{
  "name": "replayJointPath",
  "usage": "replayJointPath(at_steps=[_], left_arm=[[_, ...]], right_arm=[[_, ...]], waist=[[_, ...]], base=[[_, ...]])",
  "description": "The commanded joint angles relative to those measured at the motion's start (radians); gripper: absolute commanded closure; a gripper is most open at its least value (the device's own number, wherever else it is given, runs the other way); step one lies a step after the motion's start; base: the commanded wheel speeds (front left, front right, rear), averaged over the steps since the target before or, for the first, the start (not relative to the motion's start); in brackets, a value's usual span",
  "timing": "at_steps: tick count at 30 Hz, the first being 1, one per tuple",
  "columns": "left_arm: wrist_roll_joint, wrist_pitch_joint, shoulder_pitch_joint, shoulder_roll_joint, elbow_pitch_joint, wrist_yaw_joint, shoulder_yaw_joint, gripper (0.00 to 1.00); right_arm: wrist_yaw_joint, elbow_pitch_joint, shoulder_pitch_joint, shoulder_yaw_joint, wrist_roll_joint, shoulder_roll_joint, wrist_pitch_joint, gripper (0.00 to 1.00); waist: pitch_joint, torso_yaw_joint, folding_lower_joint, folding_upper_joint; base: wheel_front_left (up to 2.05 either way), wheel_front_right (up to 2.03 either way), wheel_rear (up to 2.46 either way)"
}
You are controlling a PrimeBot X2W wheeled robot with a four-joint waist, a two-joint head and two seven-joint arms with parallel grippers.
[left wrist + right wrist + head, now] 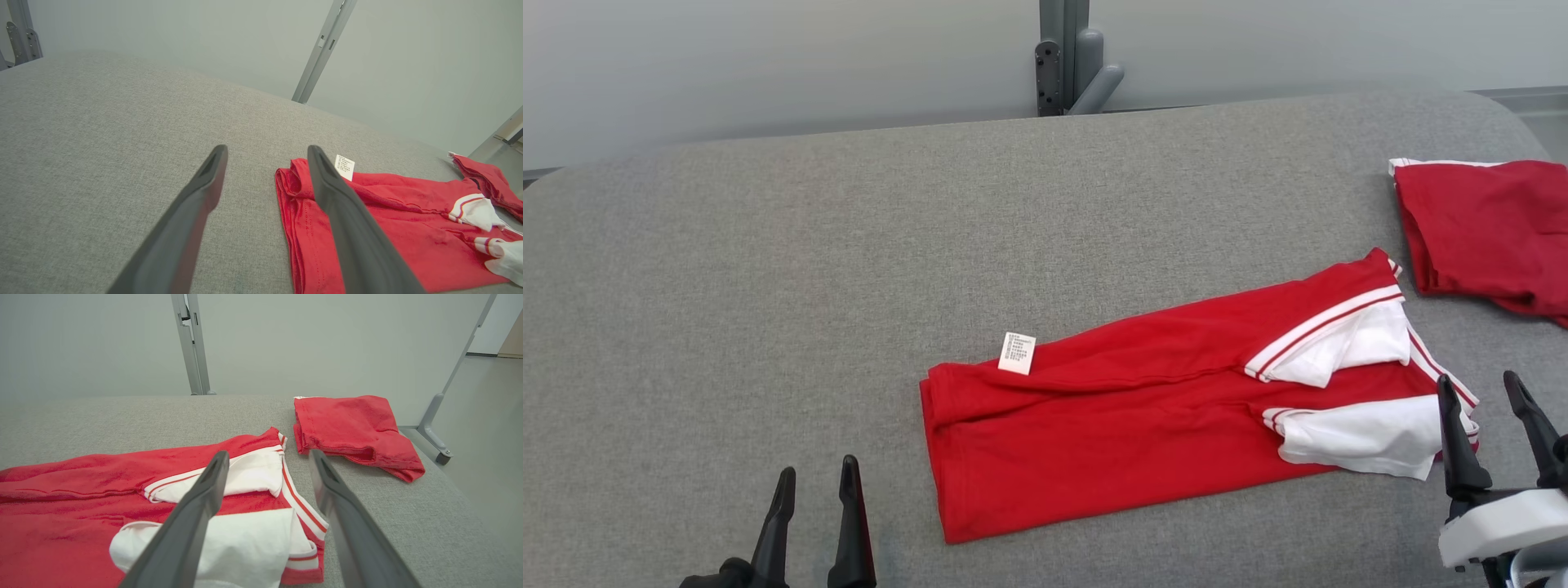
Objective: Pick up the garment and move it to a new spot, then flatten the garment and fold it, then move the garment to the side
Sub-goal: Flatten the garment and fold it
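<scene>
The left claw (818,465) is spread and empty over the grey counter (768,286), with the folded red-and-white shirt (1111,425) just to its right. The right claw (1477,377), also spread and holding nothing, hovers at the shirt's white-sleeved end. Another folded red garment (1486,229) lies beyond it.

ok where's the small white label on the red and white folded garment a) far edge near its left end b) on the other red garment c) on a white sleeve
a: the white label sits at the far edge of the red and white garment, near its left end
</scene>
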Motion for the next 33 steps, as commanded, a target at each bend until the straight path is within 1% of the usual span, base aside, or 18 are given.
replayJointPath(at_steps=[1,5,9,28,33], left_arm=[[0.000,-0.003,0.008,0.001,-0.002,0.005,-0.002,0.00],[-0.008,-0.003,0.002,0.001,-0.002,0.007,-0.009,0.00],[-0.004,-0.003,-0.006,0.001,0.000,0.008,-0.010,0.00],[0.000,-0.003,-0.014,0.001,0.006,0.004,-0.009,0.00],[0.001,-0.003,-0.022,0.001,0.001,0.005,-0.010,0.00]], right_arm=[[-0.002,-0.009,0.019,-0.007,-0.014,0.009,-0.009,0.00],[-0.002,0.002,0.055,-0.009,-0.031,0.038,-0.007,0.00],[-0.002,0.012,0.063,-0.011,-0.040,0.054,-0.008,0.00],[-0.002,0.036,0.058,-0.007,-0.049,0.061,-0.008,0.00],[-0.002,0.042,0.050,-0.012,-0.047,0.055,-0.008,0.00]], waist=[[0.002,0.002,0.0000,0.0036],[0.007,0.003,0.0000,0.0036],[0.014,0.003,0.0000,0.0036],[0.020,0.000,0.0000,0.0036],[0.035,0.001,0.0000,0.0036]], base=[[0.00,0.00,0.00],[0.00,0.00,0.00],[0.00,0.00,0.00],[0.00,0.00,0.00],[0.00,0.00,0.00]])
